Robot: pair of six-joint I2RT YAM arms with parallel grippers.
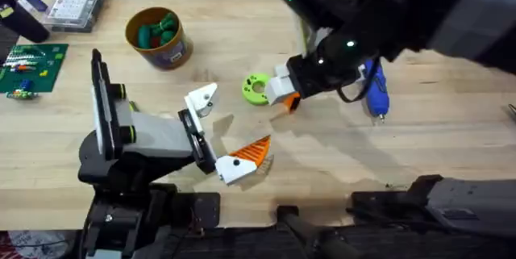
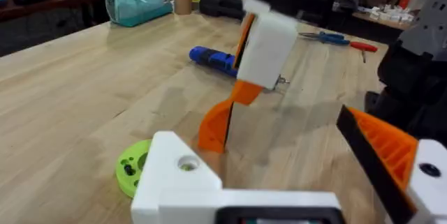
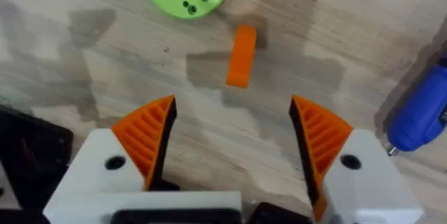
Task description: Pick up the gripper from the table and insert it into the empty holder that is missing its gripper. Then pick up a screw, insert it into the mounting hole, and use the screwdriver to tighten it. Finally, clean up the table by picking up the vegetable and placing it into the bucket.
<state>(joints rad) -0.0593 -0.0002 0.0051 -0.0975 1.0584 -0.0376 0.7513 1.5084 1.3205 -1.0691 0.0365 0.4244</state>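
Note:
A small orange gripper piece point(image 3: 242, 55) stands on the wood beside a lime-green disc point(image 1: 257, 89). My right gripper point(image 3: 234, 112) hovers open just over that piece point(image 2: 213, 123), one orange pad on each side of it and neither touching. My left gripper point(image 1: 230, 126) is spread wide open lower down. One of its fingers point(image 2: 391, 147) carries an orange ribbed pad. The other finger point(image 2: 174, 175) is bare white with a hole. The blue screwdriver point(image 1: 375, 89) lies to the right. The yellow bucket point(image 1: 179, 43) holds a green vegetable point(image 1: 165, 25). A dark screw sits in the disc.
A clear compartment box point(image 1: 76, 2) and a green circuit board point(image 1: 28, 65) sit at the far left. Across the table are a teal pouch point(image 2: 137, 2) and red-handled pliers point(image 2: 339, 40). Bare wood stretches between the disc and the bucket.

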